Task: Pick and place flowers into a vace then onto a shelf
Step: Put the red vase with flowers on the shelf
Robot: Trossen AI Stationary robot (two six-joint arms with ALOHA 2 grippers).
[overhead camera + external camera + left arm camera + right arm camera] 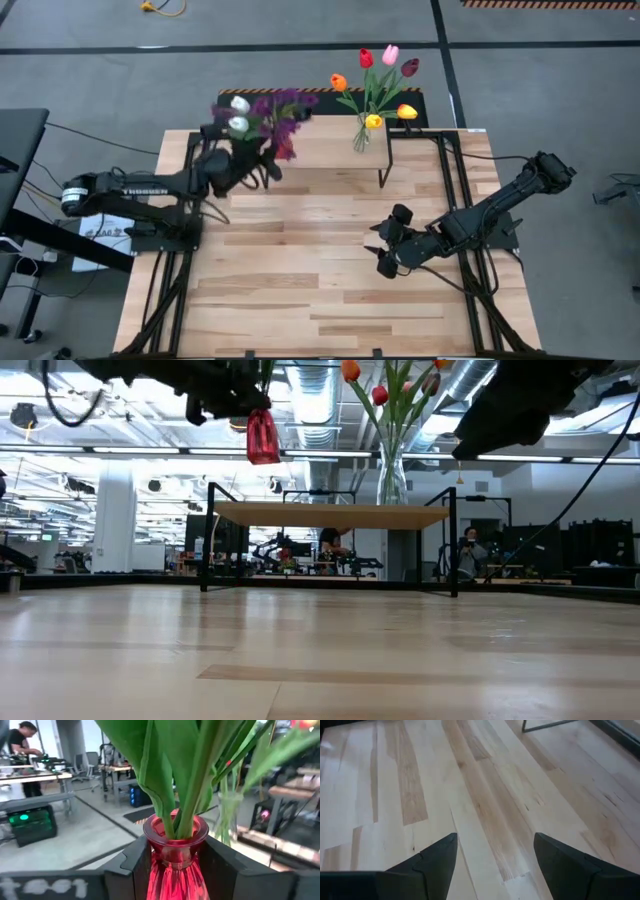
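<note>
A robotics lab or workshop. Behind the table [330, 300] stand workbenches [35, 776], office chairs [91, 762] and ceiling ducts [315, 395].

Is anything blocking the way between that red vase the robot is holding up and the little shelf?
Nothing visible does. The left hand holds the red vase in the air, above the level of the shelf, over its left end. The only thing on the shelf is a clear vase of tulips toward the other end; the near end looks free.

A yellow cable [160, 8] is lying on the grey floor at 11 o'clock from the table. 1 person [20, 757] is standing at a workbench [37, 776] beyond.
</note>
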